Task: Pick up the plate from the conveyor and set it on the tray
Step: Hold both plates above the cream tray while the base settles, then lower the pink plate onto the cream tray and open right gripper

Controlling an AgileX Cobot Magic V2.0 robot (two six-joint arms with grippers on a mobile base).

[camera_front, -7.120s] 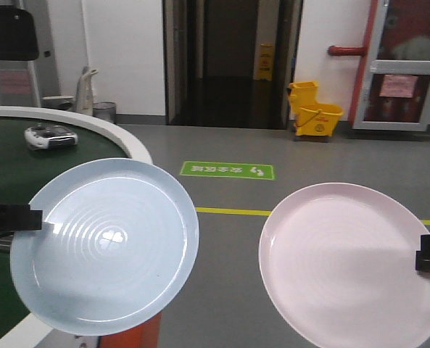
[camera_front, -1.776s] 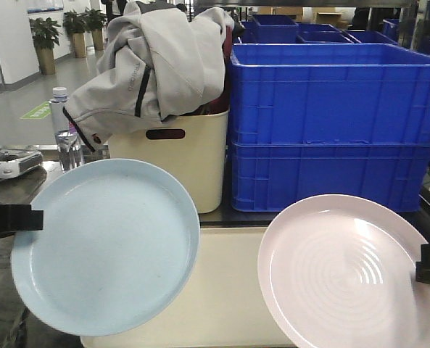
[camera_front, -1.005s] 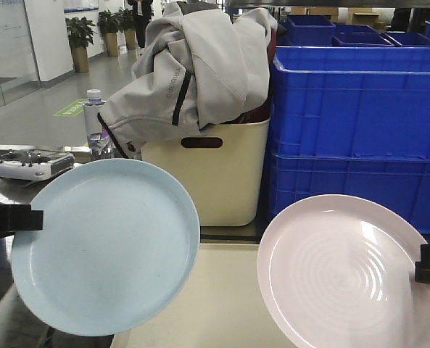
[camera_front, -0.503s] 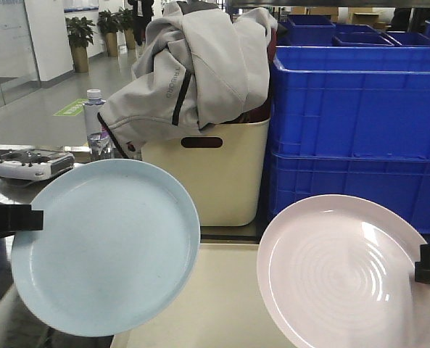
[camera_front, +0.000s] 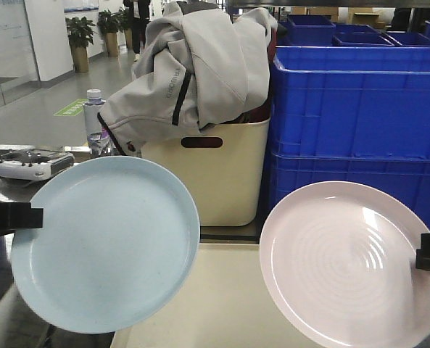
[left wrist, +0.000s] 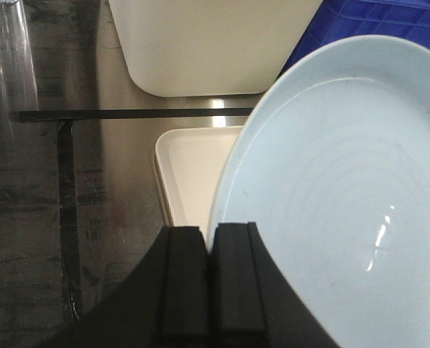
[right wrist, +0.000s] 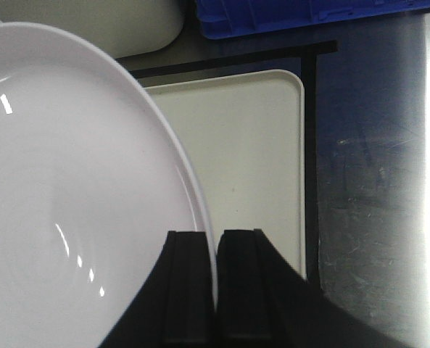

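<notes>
A pale blue plate (camera_front: pixel 106 246) (left wrist: pixel 345 196) hangs in the air at the left, my left gripper (camera_front: pixel 35 217) (left wrist: pixel 209 239) shut on its left rim. To the right a pale pink plate (camera_front: pixel 349 264) (right wrist: pixel 77 196) is held the same way, with my right gripper (camera_front: pixel 422 259) (right wrist: pixel 213 243) shut on its right rim. Both plates hover over the cream tray (camera_front: pixel 215 304) (left wrist: pixel 189 174) (right wrist: pixel 251 159), which lies flat on a steel table. The conveyor is out of view.
Behind the tray stands a tall cream bin (camera_front: pixel 218 174) stuffed with a grey jacket (camera_front: pixel 193 65). Stacked blue crates (camera_front: pixel 360 109) fill the back right. A water bottle (camera_front: pixel 93 123) and a white remote controller (camera_front: pixel 30 164) sit at the left.
Seven seconds ago the view faced the conveyor and a hallway; now it faces the table with the tray. In the last half second the pink plate rose slightly.
</notes>
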